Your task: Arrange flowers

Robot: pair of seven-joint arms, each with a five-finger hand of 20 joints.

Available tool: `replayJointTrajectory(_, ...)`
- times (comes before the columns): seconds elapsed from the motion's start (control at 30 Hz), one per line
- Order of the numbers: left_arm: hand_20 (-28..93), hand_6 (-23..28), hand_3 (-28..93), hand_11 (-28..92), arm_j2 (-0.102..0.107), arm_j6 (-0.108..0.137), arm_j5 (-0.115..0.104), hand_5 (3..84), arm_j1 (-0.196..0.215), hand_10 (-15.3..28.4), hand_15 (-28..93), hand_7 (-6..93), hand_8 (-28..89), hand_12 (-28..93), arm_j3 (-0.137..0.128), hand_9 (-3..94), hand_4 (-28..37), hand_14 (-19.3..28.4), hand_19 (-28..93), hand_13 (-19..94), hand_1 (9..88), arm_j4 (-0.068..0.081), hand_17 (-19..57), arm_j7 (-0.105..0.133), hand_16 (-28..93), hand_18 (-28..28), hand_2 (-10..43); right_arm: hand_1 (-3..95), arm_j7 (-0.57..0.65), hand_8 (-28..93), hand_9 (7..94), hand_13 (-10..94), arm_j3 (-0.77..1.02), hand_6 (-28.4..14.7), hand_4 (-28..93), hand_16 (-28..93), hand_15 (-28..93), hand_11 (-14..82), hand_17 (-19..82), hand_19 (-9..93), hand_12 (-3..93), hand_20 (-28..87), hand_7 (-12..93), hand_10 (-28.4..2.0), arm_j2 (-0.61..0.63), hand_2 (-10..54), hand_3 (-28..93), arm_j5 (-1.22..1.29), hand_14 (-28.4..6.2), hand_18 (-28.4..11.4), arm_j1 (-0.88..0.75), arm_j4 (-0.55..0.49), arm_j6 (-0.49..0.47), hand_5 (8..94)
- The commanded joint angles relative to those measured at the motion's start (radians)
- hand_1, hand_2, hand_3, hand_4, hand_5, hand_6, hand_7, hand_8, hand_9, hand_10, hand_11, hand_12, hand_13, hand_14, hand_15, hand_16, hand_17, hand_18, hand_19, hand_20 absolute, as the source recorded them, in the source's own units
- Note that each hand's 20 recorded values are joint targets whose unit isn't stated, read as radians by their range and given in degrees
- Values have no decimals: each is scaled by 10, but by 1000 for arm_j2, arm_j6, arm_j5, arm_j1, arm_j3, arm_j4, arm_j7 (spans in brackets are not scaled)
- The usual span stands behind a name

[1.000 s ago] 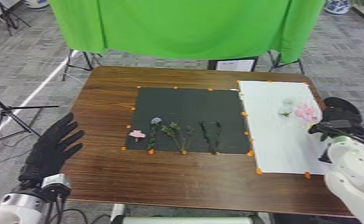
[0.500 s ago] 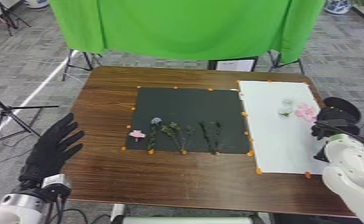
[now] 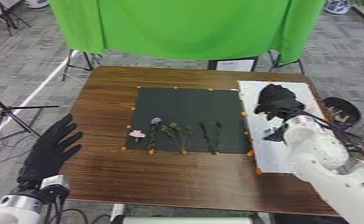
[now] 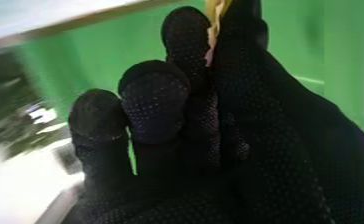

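My right hand (image 3: pixel 280 101) is over the upper part of the white sheet (image 3: pixel 273 159). In the right wrist view, curled fingers and thumb of the right hand (image 4: pixel 152 105) pinch a thin yellow-and-pinkish piece (image 4: pixel 216 25); what it belongs to is unclear. On the black mat (image 3: pixel 192 102) lie a small pink flower (image 3: pixel 137 134), a bluish flower (image 3: pixel 155 121) with a dark stem, a pale branching sprig (image 3: pixel 173 131) and dark leafy stems (image 3: pixel 210 137). My left hand (image 3: pixel 47 154) is held out left of the mat, fingers straight. The white sheet's flower area is hidden by the right hand.
A round black container (image 3: pixel 341 111) stands by the right edge of the brown table (image 3: pixel 178 177). Orange tabs line the mat and sheet. Beyond the far edge hangs a green cloth (image 3: pixel 183 30), and a tripod (image 3: pixel 10 112) stands on the left.
My right hand has moved left and away from the robot, from beside the container to over the white sheet. It now covers where the pink and white flowers showed. The left hand has stayed still.
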Motion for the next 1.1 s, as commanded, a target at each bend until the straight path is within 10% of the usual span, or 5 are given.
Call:
replayJointTrajectory(0.03,106,29,692,144,-6,6,5,233,-1,104,237,174,-91,202,15,174,-250,134,354,136,256,-7,-140,-8,44,214,-13,513,-112,-11,880,760,-221,12,-282,384,646,175,368,867,518,556,447,-46,-246,-95,840,-29,-43,-204,285,36,-86,735)
replayJointTrajectory(1.1,106,29,691,145,9,2,3,233,-16,103,240,173,-90,203,29,173,-250,135,355,136,257,3,-140,-12,43,214,-12,503,-81,4,875,747,-413,23,-283,385,651,164,362,870,516,549,418,-43,-453,-95,805,-203,-44,-201,356,246,-293,736)
